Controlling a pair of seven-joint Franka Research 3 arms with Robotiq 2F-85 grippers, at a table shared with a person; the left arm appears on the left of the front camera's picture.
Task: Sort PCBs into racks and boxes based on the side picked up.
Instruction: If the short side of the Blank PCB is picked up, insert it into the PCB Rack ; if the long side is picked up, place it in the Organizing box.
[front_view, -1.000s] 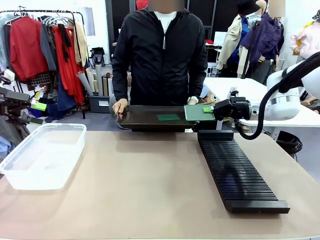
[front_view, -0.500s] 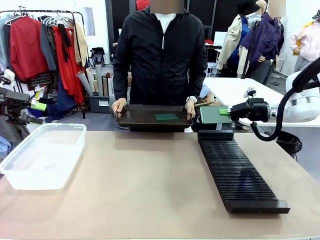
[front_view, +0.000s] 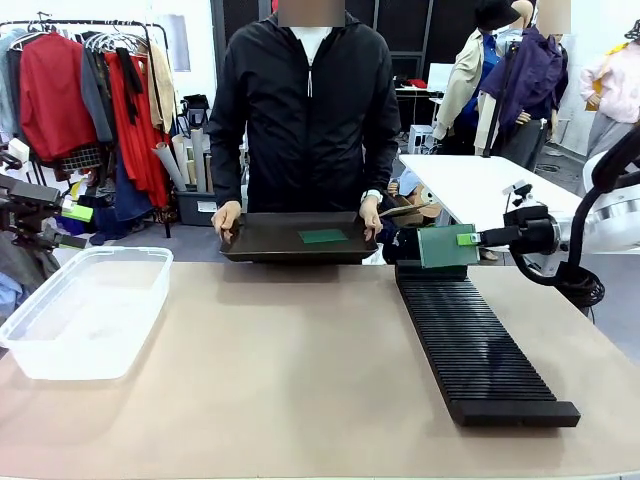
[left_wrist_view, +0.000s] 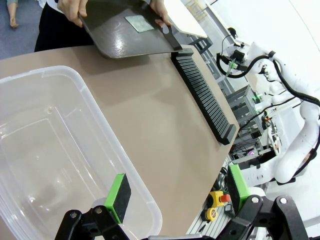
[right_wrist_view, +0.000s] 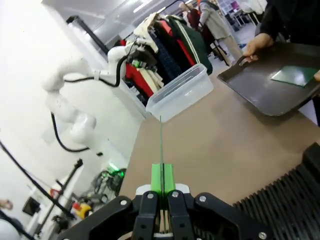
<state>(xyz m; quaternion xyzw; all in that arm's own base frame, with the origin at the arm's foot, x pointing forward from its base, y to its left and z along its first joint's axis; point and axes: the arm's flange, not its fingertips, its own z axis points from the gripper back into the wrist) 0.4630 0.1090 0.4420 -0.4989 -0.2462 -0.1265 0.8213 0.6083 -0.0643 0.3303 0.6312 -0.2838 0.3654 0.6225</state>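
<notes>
Two green pads of the right gripper are pressed fully together on one short edge of a PCB, a thin, flat, green rectangular board. The board stands on edge with its broad face toward the front camera, low over the far end of the rack; whether its lower edge touches the rack cannot be told. In the right wrist view the same board shows edge-on as a fine vertical line rising from between the closed pads. The rack is long, black and ribbed, with many narrow parallel slots. It runs from the far side of the table toward the near edge on the robot's right. Left of the rack, a wide bare stretch of smooth tan tabletop gives open room as far as the box, a clear translucent tub with rounded corners and a rim, set at the left side. At the far table edge, just beside the held board, the person's hands grip both ends of a dark, glossy, shallow tray, on which a second PCB lies flat. The left gripper hangs over the box's rim, jaws wide apart, holding nothing.
</notes>
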